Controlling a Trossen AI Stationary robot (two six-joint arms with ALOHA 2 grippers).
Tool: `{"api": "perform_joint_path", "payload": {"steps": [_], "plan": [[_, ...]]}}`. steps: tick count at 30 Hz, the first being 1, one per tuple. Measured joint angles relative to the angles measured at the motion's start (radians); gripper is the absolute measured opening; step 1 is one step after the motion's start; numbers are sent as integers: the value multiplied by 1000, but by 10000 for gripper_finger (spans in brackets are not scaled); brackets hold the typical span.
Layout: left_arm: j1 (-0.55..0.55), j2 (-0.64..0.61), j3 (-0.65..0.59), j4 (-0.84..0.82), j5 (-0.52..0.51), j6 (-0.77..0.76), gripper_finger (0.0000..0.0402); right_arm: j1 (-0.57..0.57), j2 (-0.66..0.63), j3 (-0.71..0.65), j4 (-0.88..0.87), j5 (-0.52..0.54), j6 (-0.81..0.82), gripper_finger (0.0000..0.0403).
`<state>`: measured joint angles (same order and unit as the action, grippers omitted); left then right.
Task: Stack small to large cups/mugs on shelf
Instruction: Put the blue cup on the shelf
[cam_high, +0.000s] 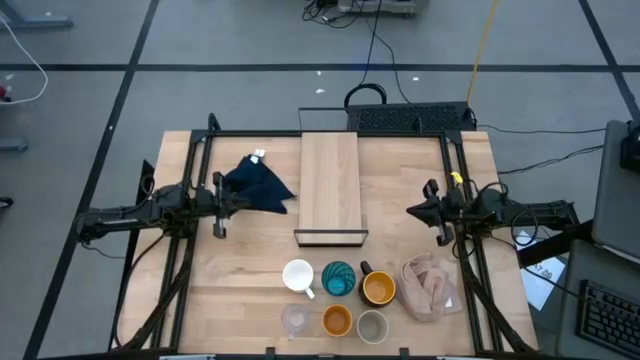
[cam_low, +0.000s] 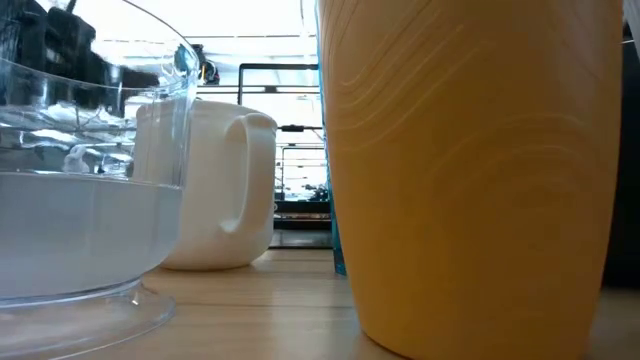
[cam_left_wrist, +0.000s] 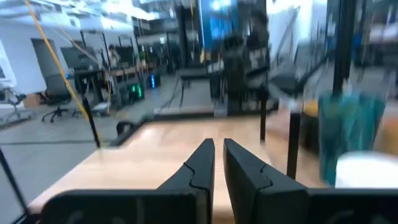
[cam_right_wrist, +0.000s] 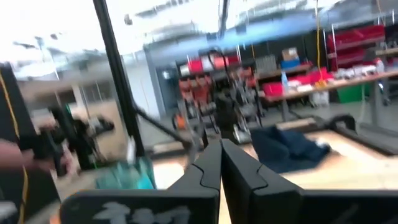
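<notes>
The six cups stand in two rows near the table's near edge. The far row is the white mug (cam_high: 298, 275), teal tumbler (cam_high: 339, 278) and black mug with yellow-orange inside (cam_high: 378, 288). The near row is the clear glass (cam_high: 295, 320), orange cup (cam_high: 337, 321) and grey-beige cup (cam_high: 372, 326). The shelf board (cam_high: 331, 188) lies flat at the table's centre. My left gripper (cam_high: 221, 198) hovers at the table's left, its fingers (cam_left_wrist: 219, 149) all but closed on nothing. My right gripper (cam_high: 424, 210) hovers at the right, shut and empty (cam_right_wrist: 221, 148).
A dark navy cloth (cam_high: 258, 185) lies left of the shelf, close to my left gripper. A pink-beige cloth (cam_high: 430, 285) lies right of the black mug. The black frame rails (cam_high: 200, 150) run along the table's sides. Bare wood lies between shelf and cups.
</notes>
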<state>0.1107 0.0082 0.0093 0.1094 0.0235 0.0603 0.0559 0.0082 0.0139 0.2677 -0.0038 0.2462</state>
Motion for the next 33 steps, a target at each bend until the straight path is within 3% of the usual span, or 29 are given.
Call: {"api": "perform_joint_path", "payload": {"steps": [3, 8, 10, 13, 18, 27, 33], "plan": [[0, 0, 0, 126, -1, -206, 37, -3, -1, 0, 122, 40, 85, 0], [3, 0, 0, 348, -167, -651, 37, -5, -1, 0, 390, 230, 337, 0], [3, 0, 2, 393, -156, -691, 37, -5, -1, 0, 502, 273, 445, 0], [3, 24, 43, 413, -124, -768, 37, -4, 2, 6, 661, 290, 444, 0], [0, 138, 267, 425, -52, -688, 37, -3, 18, 116, 706, 129, 357, 0], [1, 466, 661, 402, 14, -452, 37, -4, 184, 370, 636, 43, 239, 0], [0, 690, 890, 60, 33, -519, 37, -3, 395, 577, 430, -31, 283, 0]]}}
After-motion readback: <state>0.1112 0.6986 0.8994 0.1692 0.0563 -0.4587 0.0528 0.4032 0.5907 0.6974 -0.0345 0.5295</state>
